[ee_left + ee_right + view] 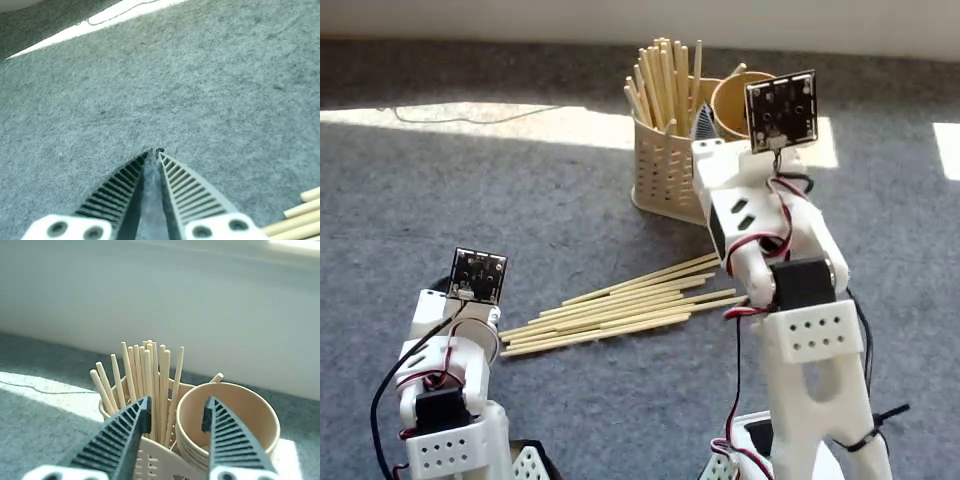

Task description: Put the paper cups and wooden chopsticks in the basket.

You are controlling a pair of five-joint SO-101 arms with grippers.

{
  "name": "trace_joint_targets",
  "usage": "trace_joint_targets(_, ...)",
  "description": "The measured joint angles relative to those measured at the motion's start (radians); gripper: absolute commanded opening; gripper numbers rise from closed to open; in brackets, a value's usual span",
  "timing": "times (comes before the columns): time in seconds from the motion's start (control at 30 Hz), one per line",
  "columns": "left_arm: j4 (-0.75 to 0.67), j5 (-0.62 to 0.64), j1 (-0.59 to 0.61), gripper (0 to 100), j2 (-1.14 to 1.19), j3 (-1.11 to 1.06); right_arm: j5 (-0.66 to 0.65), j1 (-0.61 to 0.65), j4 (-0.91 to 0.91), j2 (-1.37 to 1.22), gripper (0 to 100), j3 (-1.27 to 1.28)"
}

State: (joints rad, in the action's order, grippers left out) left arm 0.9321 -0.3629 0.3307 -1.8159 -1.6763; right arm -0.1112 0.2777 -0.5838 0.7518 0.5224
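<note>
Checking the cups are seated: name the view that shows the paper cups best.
Right wrist view: the paper cups sit open-mouthed in the basket, close ahead. High view: the right arm hides part of them. Left wrist view faces carpet.

Under me: grey carpet (520, 220)
Ahead of me: pale wall (150, 290)
Light: sun band (470, 125) across carpet by the wall

High view overhead, right wrist shares basket (662, 175)
</note>
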Motion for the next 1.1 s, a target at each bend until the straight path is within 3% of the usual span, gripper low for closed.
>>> trace_joint_targets(0.07,0.000,0.000,0.000,4,0.000,0.000,0.000,0.000,-0.064,0.044,0.0,0.000)
trace_joint_targets(0.37,0.000,0.000,0.000,4,0.000,0.000,0.000,0.000,-0.287,0.210,0.5,0.095)
trace_joint_targets(1.1,0.000,0.000,0.000,4,0.000,0.000,-0.002,0.000,-0.290,0.967,0.5,0.783)
